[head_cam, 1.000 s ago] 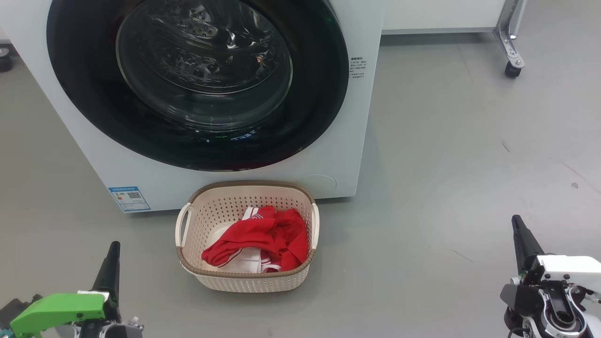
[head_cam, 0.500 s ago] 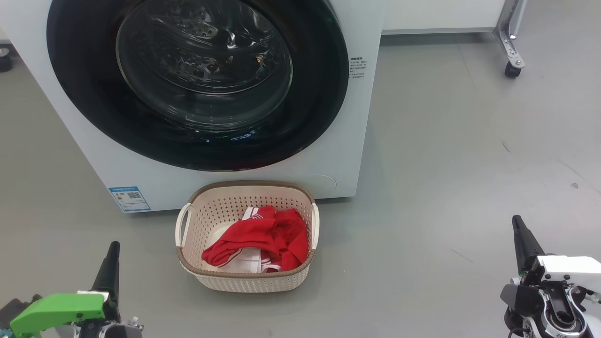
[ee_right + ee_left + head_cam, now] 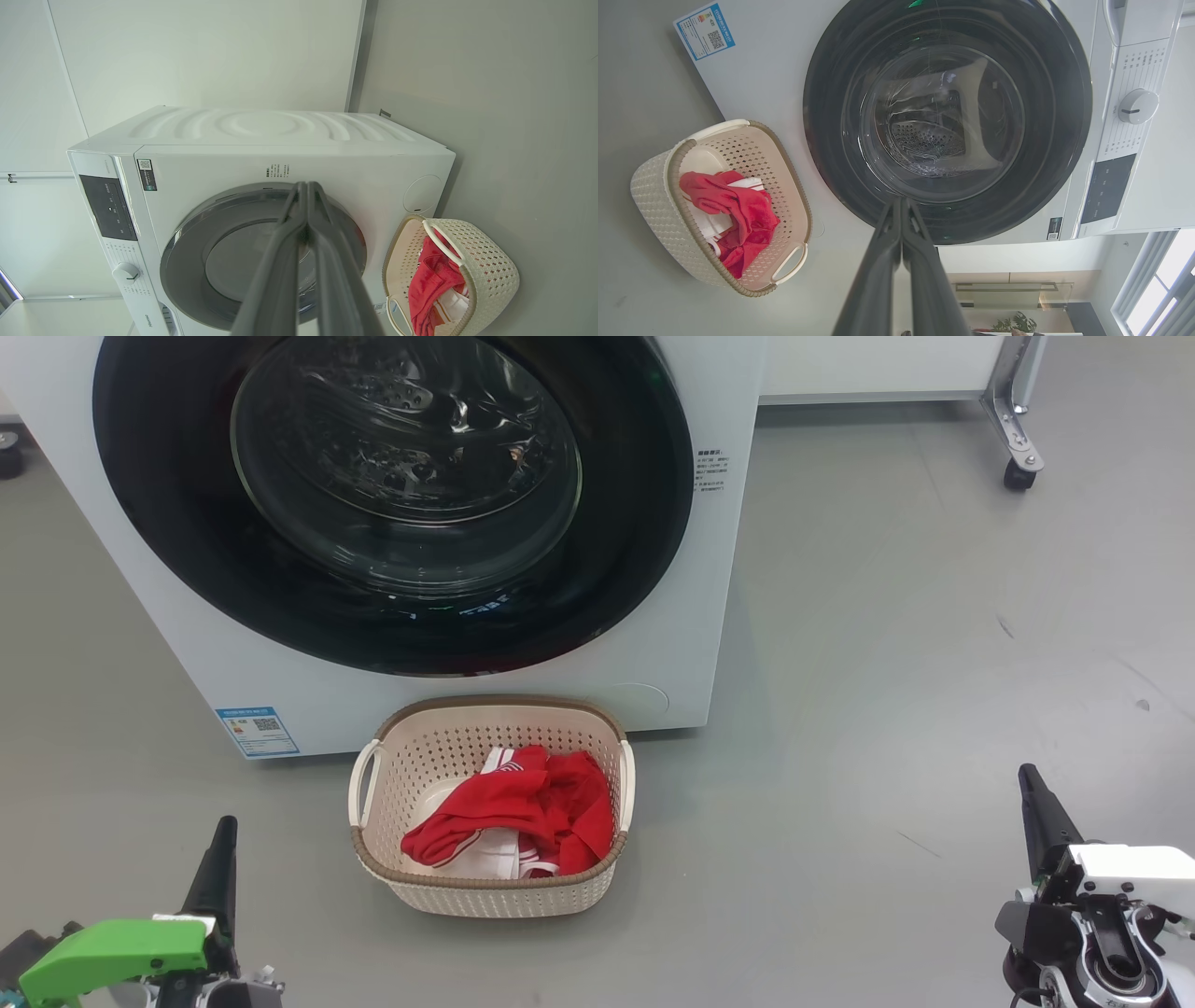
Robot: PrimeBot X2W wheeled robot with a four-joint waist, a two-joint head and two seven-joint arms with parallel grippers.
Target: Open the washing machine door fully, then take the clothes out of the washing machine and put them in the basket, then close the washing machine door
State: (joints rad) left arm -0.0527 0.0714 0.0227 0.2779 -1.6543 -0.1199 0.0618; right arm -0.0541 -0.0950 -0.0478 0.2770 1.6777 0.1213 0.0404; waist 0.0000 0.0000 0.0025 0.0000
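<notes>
The white washing machine (image 3: pixel 653 644) stands ahead with its round black-rimmed door (image 3: pixel 392 495) lying flat against the front, shut. On the floor just before it sits the cream basket (image 3: pixel 490 887), and the red clothes (image 3: pixel 523 803) with white trim lie inside it. My left gripper (image 3: pixel 224 826) is at the lower left, well clear of the basket, fingers pressed together and holding nothing. My right gripper (image 3: pixel 1027 775) rests at the lower right, also shut and holding nothing. The left wrist view shows the door (image 3: pixel 948 116), the basket (image 3: pixel 658 186) and the clothes (image 3: pixel 738 210); the right wrist view shows the washing machine (image 3: pixel 261 135) and the basket (image 3: pixel 490 275).
Grey floor spreads to the right of the machine. A metal leg on a caster (image 3: pixel 1018 476) stands at the far right at the foot of a white panel. A blue sticker (image 3: pixel 257 731) is on the machine's lower left corner. A control dial (image 3: pixel 1136 106) sits on its panel.
</notes>
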